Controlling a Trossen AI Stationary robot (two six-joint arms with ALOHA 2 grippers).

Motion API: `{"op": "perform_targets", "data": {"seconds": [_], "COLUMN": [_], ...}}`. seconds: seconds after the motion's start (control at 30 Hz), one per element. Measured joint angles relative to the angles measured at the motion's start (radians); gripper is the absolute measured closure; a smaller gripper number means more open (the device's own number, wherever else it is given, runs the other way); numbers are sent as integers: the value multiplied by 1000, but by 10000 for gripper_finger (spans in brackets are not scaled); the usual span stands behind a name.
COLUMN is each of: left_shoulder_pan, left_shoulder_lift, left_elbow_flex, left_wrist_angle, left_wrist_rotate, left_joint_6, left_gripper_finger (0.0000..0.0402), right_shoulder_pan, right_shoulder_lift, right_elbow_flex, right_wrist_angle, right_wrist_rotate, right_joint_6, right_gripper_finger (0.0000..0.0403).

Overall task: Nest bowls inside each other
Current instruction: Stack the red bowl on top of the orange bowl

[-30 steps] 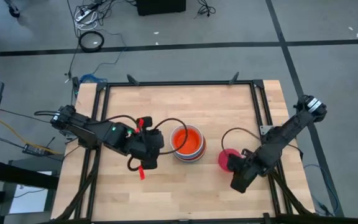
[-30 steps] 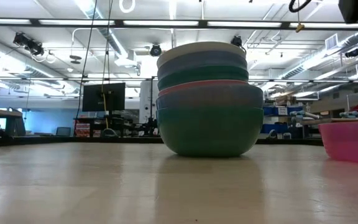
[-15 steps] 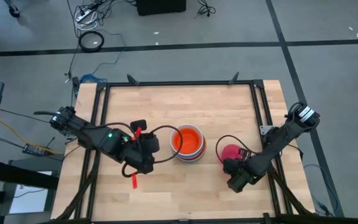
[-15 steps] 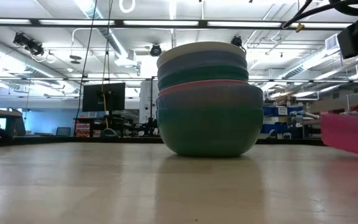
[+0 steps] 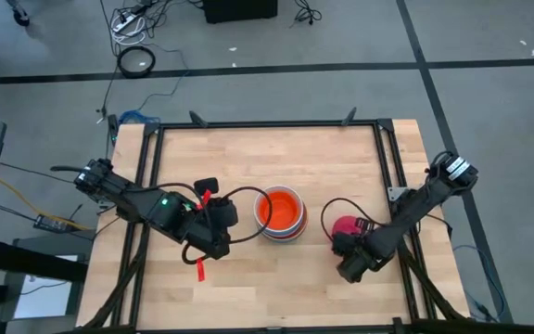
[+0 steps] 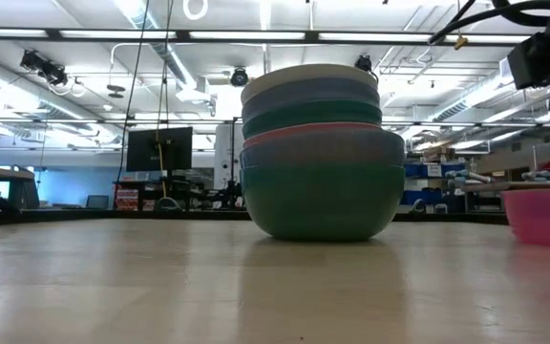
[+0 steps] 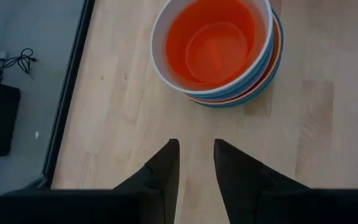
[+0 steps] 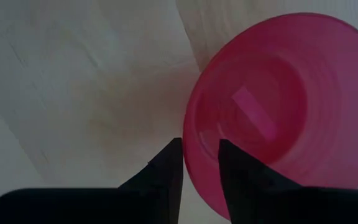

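Note:
A stack of nested bowls (image 5: pixel 279 211) stands at the table's middle. Its inside is orange (image 7: pixel 219 46) and its lowest bowl is teal (image 6: pixel 321 191). A magenta bowl (image 5: pixel 344 225) stands upright on its base on the wood to the right of the stack. My right gripper (image 8: pixel 201 146) points down over that bowl's near rim, open, with one finger on either side of the rim. My left gripper (image 7: pixel 196 146) hangs open above the table to the left of the stack, with nothing between its fingers. My right gripper comes from above at the magenta bowl's near rim (image 8: pixel 188 155). One finger (image 8: pixel 169 168) is outside the bowl and one finger (image 8: pixel 235 168) inside. The outside finger stands right at the rim; whether it touches, I cannot tell. The bowl (image 6: pixel 547 215) sits level on the table.
Black frame rails (image 5: pixel 267 125) run along the table's edges. Bare wood lies on the far side of the stack and along the near edge. A cable (image 5: pixel 248 190) loops from my left arm close to the stack's left side.
My right gripper has sunk and tipped steeper over the magenta bowl's near rim. Half a second ago the bowl stood tipped. Now it sits level again, a little farther toward the table's right and far side than a second ago.

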Motion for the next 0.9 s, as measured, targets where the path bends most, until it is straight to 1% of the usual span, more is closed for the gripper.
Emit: {"op": "perform_targets", "data": {"seconds": [0.13, 0.23, 0.3, 0.4, 0.43, 0.6, 0.8, 0.9], "left_shoulder_pan": [0, 0, 0, 0, 0, 0, 0, 0], "left_shoulder_lift": [0, 0, 0, 0, 0, 1, 1, 1], "left_elbow_flex": [0, 0, 0, 0, 0, 0, 0, 0], "left_wrist_angle": [0, 0, 0, 0, 0, 0, 0, 0], "left_wrist_rotate": [0, 0, 0, 0, 0, 0, 0, -2], "left_joint_6": [0, 0, 0, 0, 0, -1, -1, -1], "left_gripper_finger": [294, 294, 294, 294, 294, 294, 294, 294], "right_shoulder_pan": [-18, -32, -40, -50, -52, -69, -68, -68], "right_shoulder_lift": [0, 0, 0, 0, 0, 0, -23, -49], "right_elbow_flex": [0, 0, 0, 0, 0, -7, -8, 4], "right_wrist_angle": [0, 0, -1, 0, 0, -9, -21, -35], "right_wrist_rotate": [-3, -25, -39, -52, -52, -51, 21, 76], "right_joint_6": [-15, -23, -26, -52, -61, -53, -50, -54], "right_gripper_finger": [322, 335, 352, 390, 396, 401, 402, 402]}}
